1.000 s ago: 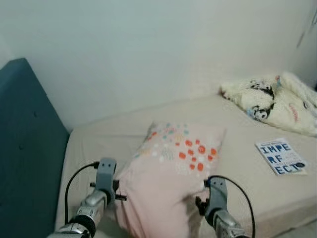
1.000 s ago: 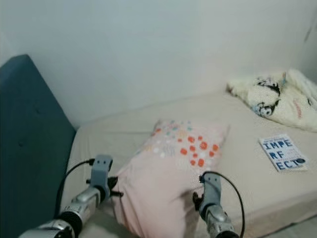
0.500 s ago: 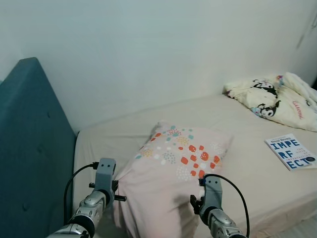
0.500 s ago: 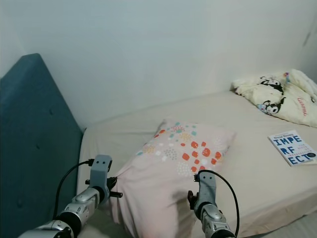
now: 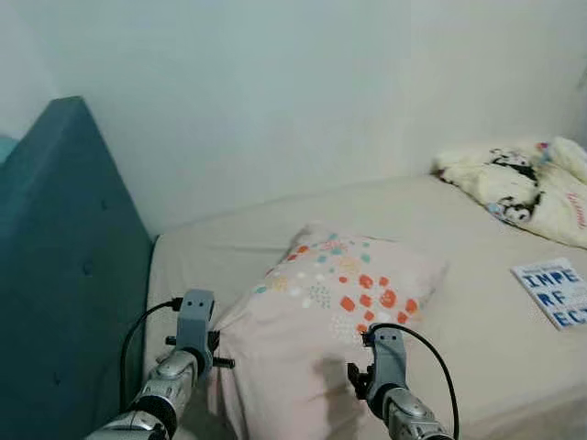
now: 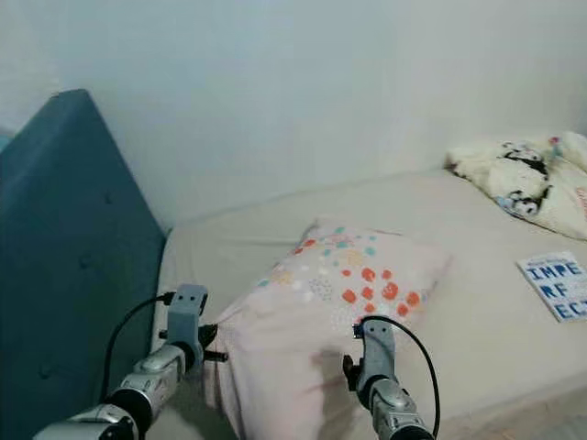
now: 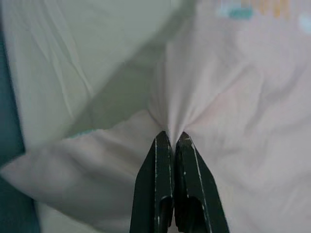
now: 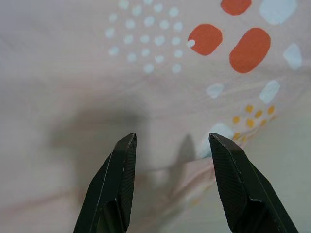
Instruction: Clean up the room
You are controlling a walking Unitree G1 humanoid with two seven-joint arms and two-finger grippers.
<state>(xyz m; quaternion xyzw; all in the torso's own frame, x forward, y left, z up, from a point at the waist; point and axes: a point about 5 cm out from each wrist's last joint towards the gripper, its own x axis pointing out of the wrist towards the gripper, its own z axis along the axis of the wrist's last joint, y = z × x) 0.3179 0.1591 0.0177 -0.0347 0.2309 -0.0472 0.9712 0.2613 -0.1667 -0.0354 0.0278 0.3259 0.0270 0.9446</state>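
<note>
Left eye view, bed: a beige mattress runs from the left centre to the right edge of the frame, against a white wall.
Left eye view, headboard: a dark teal padded headboard fills the left side of the frame.
Left eye view, pillow: a pink pillow with orange, teal and white spots lies on the mattress at lower centre, its near end raised off the sheet.
Left eye view, left gripper: the left gripper sits at lower left, touching the pillow's left edge.
Left eye view, right gripper: the right gripper sits at lower centre, over the pillow's near right part.
Left eye view, book: a white book with dark block letters lies flat at the right edge, well apart from the pillow.
Left eye view, blanket: a cream blanket with black-and-white cartoon figures is bunched at upper right.
Right eye view: same layout, with the book at the right edge.
Left wrist view, jaws: the 2 black fingers are pressed together, with a fold of pink pillow fabric pinched between the tips; the cloth puckers toward the pinch point.
Right wrist view, jaws: the 2 black fingers stand wide apart and hold nothing; the spotted pillow surface lies beyond them, with their shadow on it.
</note>
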